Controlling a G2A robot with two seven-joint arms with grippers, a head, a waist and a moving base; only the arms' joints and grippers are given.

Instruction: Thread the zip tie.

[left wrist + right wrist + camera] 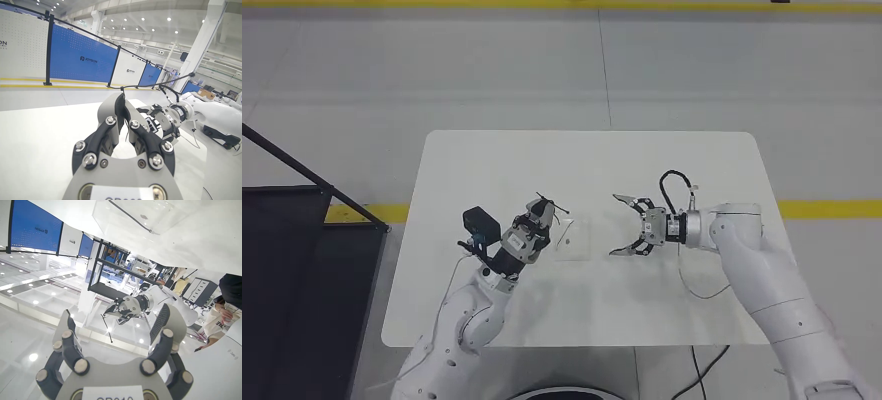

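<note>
1. Pickup looks done. The left tool (122, 102) is pressed together on the zip tie (106, 326), pinching the strap between its pads, up off the bench (492, 170).
2. A second tie pokes out past the left tool's tips, toward the right tool (615, 225). The free end has a small knob that's probably the head, but it's too tiny for me to be sure.
3. The right tool is spread wide with nothing in it. It faces the left tool across a gap and isn't touching the tie.
4. I can't see a loop anywhere, but I'd say the second tie's tail is already through the held tie's head.
5. My guess at what's left: the right tool grabs the threaded tie and pulls it further through.
6. Side note: a clear tray (577, 240) sits on the bench between the two tools, with a spare tie (132, 218) lying in it.
</note>
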